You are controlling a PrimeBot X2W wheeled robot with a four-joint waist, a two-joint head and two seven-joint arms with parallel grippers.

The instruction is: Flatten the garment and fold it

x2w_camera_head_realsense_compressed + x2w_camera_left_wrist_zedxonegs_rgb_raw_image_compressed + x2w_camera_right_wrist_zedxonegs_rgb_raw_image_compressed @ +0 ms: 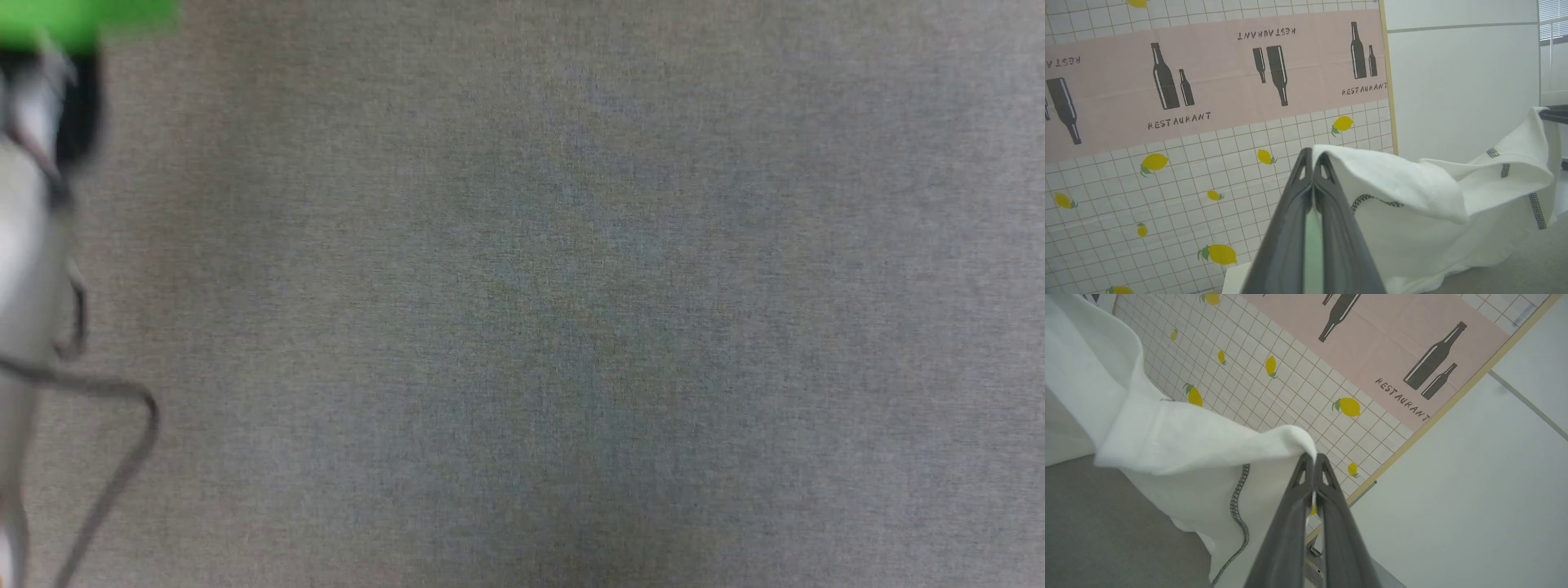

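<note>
The garment is a white shirt with dark zigzag stitching, lifted off the grey carpet and hanging between my two grippers. In the left wrist view my left gripper is shut on a fold of the cloth, which drapes away to the right toward a dark fingertip at the far edge. In the right wrist view my right gripper is shut on another edge of the garment, and the cloth falls to the left and down. The head view shows blurred grey carpet and a pale forearm at the left edge.
A patterned cloth with lemons, bottles and the word RESTAURANT hangs on an upright panel with a pale wooden edge. White walls stand behind it. A blurred green shape and a dark cable are at the head view's left.
</note>
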